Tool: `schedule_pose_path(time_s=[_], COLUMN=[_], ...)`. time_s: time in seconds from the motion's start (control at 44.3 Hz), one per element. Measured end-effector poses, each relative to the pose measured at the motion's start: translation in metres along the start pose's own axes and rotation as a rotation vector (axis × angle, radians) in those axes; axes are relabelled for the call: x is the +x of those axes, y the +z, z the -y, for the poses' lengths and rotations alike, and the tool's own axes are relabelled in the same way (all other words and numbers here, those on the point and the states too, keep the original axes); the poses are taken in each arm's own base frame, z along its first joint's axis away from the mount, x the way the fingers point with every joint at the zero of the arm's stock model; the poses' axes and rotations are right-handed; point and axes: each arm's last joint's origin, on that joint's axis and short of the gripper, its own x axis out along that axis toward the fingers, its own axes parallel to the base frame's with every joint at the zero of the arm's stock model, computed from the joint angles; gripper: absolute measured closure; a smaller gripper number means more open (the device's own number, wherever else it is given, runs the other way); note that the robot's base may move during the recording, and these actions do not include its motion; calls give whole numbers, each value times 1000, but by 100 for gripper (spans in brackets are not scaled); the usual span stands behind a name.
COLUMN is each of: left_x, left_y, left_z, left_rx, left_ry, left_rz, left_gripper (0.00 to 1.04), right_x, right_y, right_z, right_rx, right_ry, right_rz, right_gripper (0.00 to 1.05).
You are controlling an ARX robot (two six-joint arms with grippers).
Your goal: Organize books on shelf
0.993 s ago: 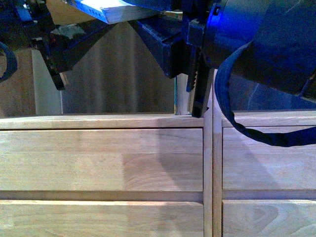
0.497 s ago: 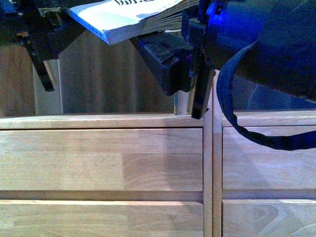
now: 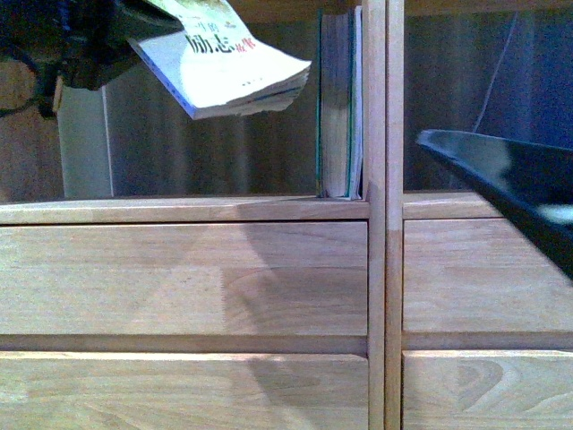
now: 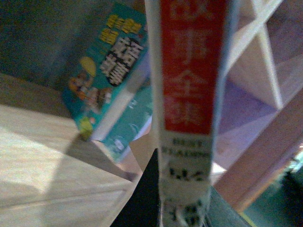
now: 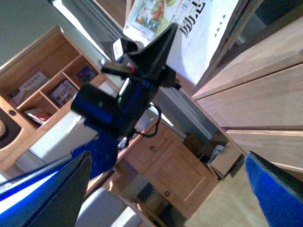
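- Teal book (image 3: pixel 338 107): done by the look of it. It stands upright on the shelf (image 3: pixel 179 210), hard against the divider (image 3: pixel 376 107) at the right end of the left compartment.
- Booklet (image 3: pixel 224 63): not placed. It's in the air up left in that compartment, tilted, spine low, well clear of the board and apart from the teal book.
- Left gripper (image 5: pixel 165 47): clamped on the booklet. Right wrist view shows one finger flat on the cover. Left wrist view looks straight down the red-marked spine.
- Right gripper (image 5: pixel 168 161): fingers wide apart, nothing between them, off to the right below the board level.
- Left to do, I'd say: stand the booklet upright, slide it in beside the teal book, let go.
- Risk: the booklet is floppy and may slump without the book as a backstop.
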Motion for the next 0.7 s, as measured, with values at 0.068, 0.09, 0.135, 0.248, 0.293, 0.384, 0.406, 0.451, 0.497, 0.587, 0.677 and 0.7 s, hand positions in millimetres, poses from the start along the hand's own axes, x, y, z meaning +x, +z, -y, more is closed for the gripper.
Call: schedule_pose_path(time_s=[0.068,0.09,0.135,0.248,0.293,0.384,0.406,0.451,0.497,0.587,0.677,0.7], left_x=[14,17,30,54,62,82,88,95,105,120,144,149], left_y=[2,3,4,3,3,2,2,1,-1,-4,-9,-11], left_z=[-6,-7,-11,-21,-25,-32,-34,-37,-42,-47,-55,-57], left_rx=[70,86,156,332,394,518,550,595,647,700,754,764], left_ry=[55,64,96,174,201,245,254,269,287,304,325,332], left_rz=[6,6,5,18,14,-4,-9,-13,-23,-37,-48,-50], left_gripper=[98,98,98,98,98,98,98,98,98,98,98,98], right_x=[-17,-20,-33,-58,-67,-85,-89,-94,-97,-99,-99,-99], right_y=[2,2,3,4,3,-1,-2,-4,-5,-4,-5,-5], right_z=[-3,-4,-8,-19,-24,-34,-36,-39,-43,-52,-49,-48], right_rx=[-42,-49,-83,-165,-201,-298,-315,-351,-382,-445,-455,-454], right_ry=[-30,-35,-53,-88,-99,-131,-142,-154,-150,-120,-135,-137], right_rz=[0,0,-2,-8,-13,-20,-19,-16,-12,-8,-11,-13], right_gripper=[7,7,7,7,7,7,7,7,7,7,7,7])
